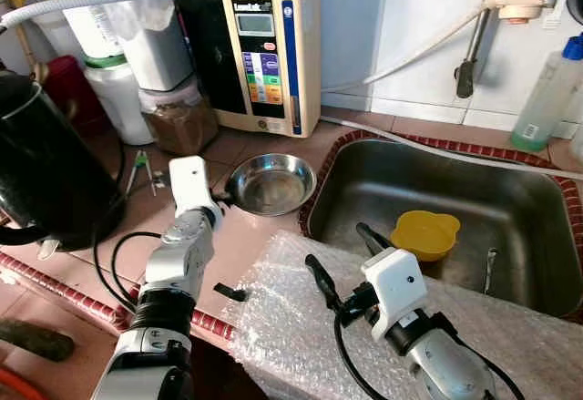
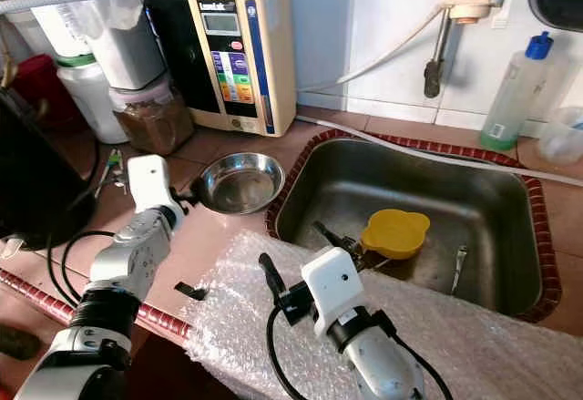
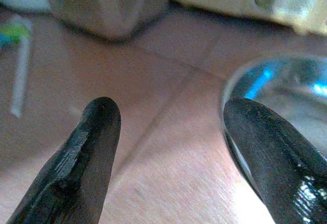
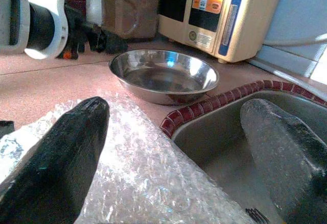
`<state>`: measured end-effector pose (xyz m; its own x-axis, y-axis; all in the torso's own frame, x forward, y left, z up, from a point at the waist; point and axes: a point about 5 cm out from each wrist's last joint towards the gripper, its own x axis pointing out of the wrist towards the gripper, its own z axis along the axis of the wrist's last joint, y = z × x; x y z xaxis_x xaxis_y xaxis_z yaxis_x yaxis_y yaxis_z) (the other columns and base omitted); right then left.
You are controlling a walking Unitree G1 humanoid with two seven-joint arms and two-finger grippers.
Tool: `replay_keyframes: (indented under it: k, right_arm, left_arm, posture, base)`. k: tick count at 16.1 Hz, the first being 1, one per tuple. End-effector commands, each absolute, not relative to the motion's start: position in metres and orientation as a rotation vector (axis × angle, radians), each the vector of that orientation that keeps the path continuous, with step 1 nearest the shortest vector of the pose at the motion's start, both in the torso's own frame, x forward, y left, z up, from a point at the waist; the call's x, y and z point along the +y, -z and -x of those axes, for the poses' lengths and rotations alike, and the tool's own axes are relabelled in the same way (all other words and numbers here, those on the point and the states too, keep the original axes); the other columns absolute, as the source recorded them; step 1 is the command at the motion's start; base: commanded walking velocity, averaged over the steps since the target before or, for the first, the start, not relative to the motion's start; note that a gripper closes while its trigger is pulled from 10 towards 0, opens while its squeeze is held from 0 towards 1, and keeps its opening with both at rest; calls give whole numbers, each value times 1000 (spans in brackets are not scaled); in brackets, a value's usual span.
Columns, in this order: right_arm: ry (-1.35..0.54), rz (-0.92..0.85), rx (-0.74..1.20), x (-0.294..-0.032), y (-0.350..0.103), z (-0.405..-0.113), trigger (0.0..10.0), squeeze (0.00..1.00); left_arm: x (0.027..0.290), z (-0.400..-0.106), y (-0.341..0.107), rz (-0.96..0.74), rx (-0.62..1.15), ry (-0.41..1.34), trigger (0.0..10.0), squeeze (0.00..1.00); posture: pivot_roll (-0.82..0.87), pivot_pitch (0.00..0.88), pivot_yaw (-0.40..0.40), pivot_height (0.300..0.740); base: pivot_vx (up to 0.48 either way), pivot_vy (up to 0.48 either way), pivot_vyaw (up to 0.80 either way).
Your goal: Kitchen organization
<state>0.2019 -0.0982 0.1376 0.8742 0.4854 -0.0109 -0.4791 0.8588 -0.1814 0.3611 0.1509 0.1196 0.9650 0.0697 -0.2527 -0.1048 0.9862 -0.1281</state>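
Beside left claw point(image 3: 171, 127), steel bowl point(image 1: 271, 184)

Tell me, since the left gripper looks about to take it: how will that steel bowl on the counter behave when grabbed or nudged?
The steel bowl looks thin, empty and shallow, so probably light. Its polished rim may slip between the left gripper's open black fingers. On the smooth counter a push would likely slide it, perhaps toward the sink beside it, rather than tip it.

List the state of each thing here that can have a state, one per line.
Steel bowl: upright, empty, on the counter.
Yellow bowl: upright in the sink.
Bubble wrap: spread over the counter edge.
Left gripper: open, beside the steel bowl.
Right gripper: open, above the bubble wrap.
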Motion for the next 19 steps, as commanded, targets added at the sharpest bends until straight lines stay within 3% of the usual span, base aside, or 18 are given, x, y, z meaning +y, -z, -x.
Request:
replay_keyframes:
  k: [1,4,5,6,7,11,14,19]
  right_arm:
    - [-512,175,-36,-95,-137,-202,10000,1000]
    - [-510,176,-37,-95,-138,-201,10000,1000]
    - [-510,177,-38,-95,-138,-201,10000,1000]
    - [-508,177,-37,-96,-138,-201,10000,1000]
    - [-508,177,-38,-96,-138,-201,10000,1000]
    - [-541,137,-23,-92,-136,-197,10000,1000]
    - [-531,145,-17,-100,-137,-196,10000,1000]
    - [-541,147,-8,-96,-135,-193,10000,1000]
  left_arm:
    - [156,-366,-138,97,150,-115,10000,0]
    - [149,-369,-148,38,74,-59,10000,0]
    - [144,-367,-144,62,102,-19,10000,1000]
    - [145,-364,-133,-50,203,-29,10000,1000]
    - [147,-363,-131,-50,212,-38,10000,1000]
    - [139,-360,-137,136,131,52,10000,1000]
    - [139,-352,-127,107,208,115,10000,1000]
    - [149,-350,-120,120,299,44,10000,1000]
  posture:
    - [-84,0,142,740]
    - [-88,0,143,740]
    - [-89,0,143,740]
    - [-89,0,143,740]
    - [-89,0,144,740]
    - [-80,0,137,740]
    - [-85,0,135,740]
    - [-84,0,136,740]
  base:
    - [0,0,0]
    - [0,0,0]
    - [0,0,0]
    - [0,0,0]
    - [0,0,0]
    - [0,0,0]
    - [0,0,0]
    - [0,0,0]
